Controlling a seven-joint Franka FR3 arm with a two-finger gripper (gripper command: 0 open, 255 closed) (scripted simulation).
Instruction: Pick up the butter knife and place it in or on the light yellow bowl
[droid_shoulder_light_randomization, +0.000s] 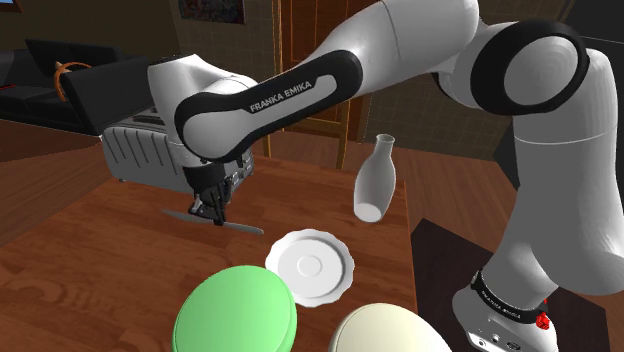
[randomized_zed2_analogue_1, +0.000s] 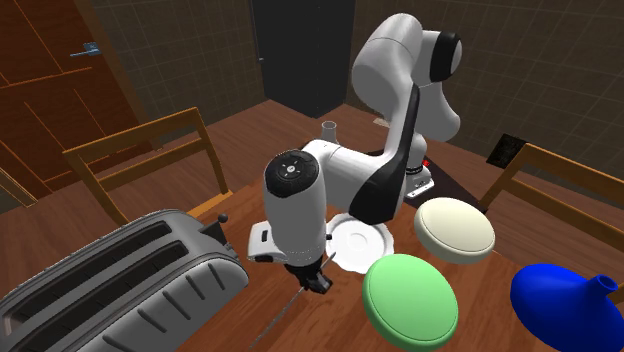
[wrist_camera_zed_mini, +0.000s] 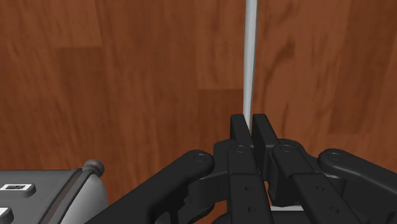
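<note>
The gripper (wrist_camera_zed_mini: 250, 119) clamps its jaws on the butter knife (wrist_camera_zed_mini: 250, 51), mid-table (droid_shoulder_light_randomization: 80, 260) toward the toaster (droid_shoulder_light_randomization: 135, 150). Best lift it level, then carry toward the light yellow bowl (droid_shoulder_light_randomization: 385, 330) at the stand-side edge.

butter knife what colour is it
Light grey, plain: the butter knife shows best in the shoulder view, clasped by the gripper.

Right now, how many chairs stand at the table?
2. One chair stands at the second exterior view's left, behind the toaster; the other chair at its right. The arm may hide more.
</note>
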